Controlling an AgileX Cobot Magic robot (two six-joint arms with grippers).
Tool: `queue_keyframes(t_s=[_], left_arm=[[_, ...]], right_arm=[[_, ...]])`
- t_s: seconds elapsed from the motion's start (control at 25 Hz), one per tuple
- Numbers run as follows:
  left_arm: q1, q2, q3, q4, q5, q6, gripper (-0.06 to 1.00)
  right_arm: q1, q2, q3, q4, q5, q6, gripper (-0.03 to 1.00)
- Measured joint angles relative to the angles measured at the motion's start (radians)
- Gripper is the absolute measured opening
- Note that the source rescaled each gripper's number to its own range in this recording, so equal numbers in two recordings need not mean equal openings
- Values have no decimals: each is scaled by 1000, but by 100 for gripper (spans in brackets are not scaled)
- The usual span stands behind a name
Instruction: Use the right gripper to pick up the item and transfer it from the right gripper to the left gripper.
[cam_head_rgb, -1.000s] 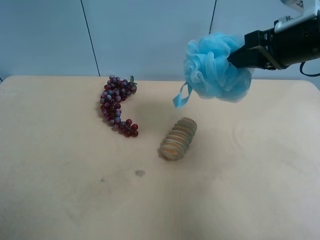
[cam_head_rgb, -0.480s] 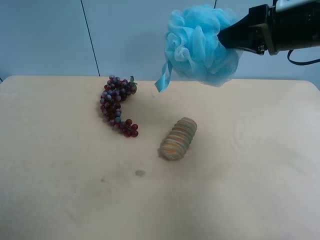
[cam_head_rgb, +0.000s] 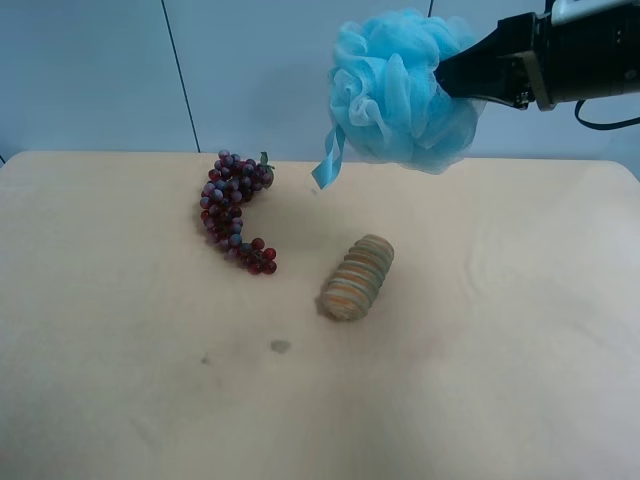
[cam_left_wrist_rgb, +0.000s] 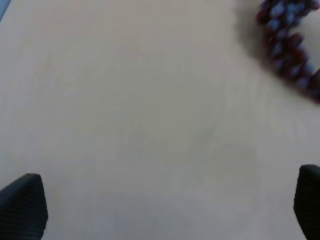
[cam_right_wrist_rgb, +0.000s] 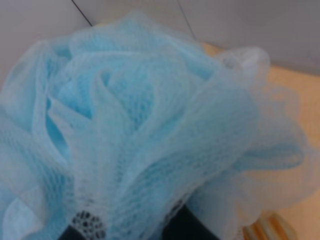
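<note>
The light-blue mesh bath pouf (cam_head_rgb: 400, 88) hangs high above the back of the table, its blue ribbon loop (cam_head_rgb: 327, 160) dangling. My right gripper (cam_head_rgb: 452, 80) comes in from the exterior high view's right and is shut on the pouf. In the right wrist view the pouf (cam_right_wrist_rgb: 145, 130) fills the frame and hides most of the fingers (cam_right_wrist_rgb: 182, 227). My left gripper (cam_left_wrist_rgb: 165, 207) is open and empty above bare table; only its two fingertips (cam_left_wrist_rgb: 22, 205) show in the left wrist view. The left arm is not in the exterior high view.
A purple-red grape bunch (cam_head_rgb: 234, 208) lies at the back left of the tan table (cam_head_rgb: 130, 400); it also shows in the left wrist view (cam_left_wrist_rgb: 290, 50). A striped tan-orange roll (cam_head_rgb: 357, 277) lies near the middle, below the pouf.
Over the last second my right gripper lifted the pouf up and to the exterior high view's left. In the last half second it barely moved.
</note>
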Motion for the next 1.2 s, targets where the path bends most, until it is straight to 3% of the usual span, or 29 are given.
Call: queue_keyframes(t_s=[0.32, 0.44, 0.8, 1.2], left_arm=[[0, 211, -114, -17, -23, 60, 100], [0, 322, -168, -105, -74, 135, 100], [0, 503, -188, -481, -196, 436, 100], [0, 700, -189, -1023, -200, 829, 100]], right_arm=[[0, 0, 0, -1, 0, -1, 1], [0, 0, 0, -4, 0, -1, 1], [0, 0, 0, -12, 0, -1, 1], [0, 0, 0, -12, 7, -17, 1]])
